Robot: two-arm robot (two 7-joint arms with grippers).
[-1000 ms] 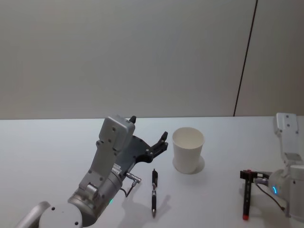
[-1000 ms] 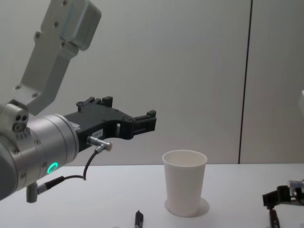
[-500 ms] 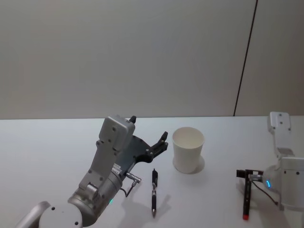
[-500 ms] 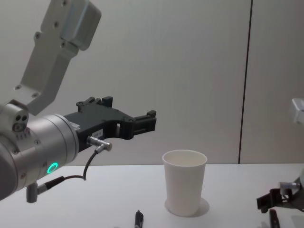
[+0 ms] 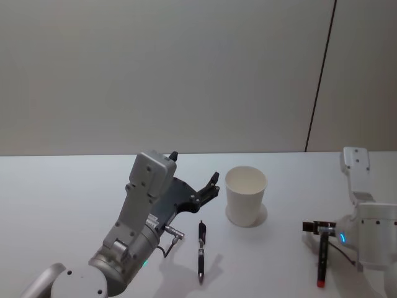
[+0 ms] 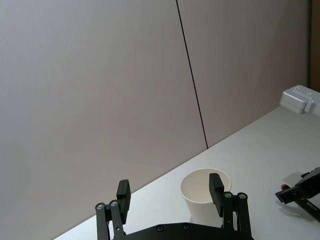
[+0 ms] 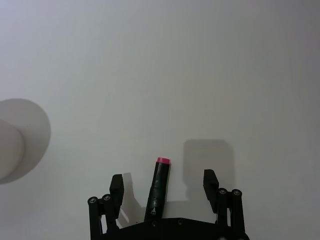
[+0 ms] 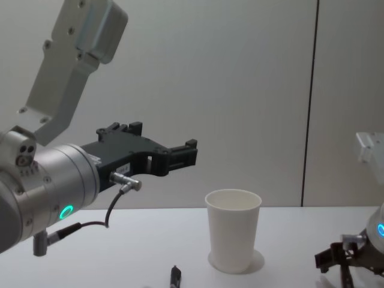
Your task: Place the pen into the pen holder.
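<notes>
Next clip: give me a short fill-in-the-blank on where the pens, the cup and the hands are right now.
1. The pen holder stands ____ on the table.
2. The right hand straddles the red-tipped pen with its fingers ____.
3. The black pen lies to the robot's ____ of the pen holder.
4. The left hand hangs ____ the table, holding nothing.

Missing words: upright; open; left; above.

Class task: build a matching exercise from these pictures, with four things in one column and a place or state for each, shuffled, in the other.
1 cup
2 black pen
3 red-tipped pen
4 left gripper

A held up, open
B lies by the open right gripper
C stands upright
D lies flat, left of the cup

Pairs: 1-C, 2-D, 3-B, 4-A
</notes>
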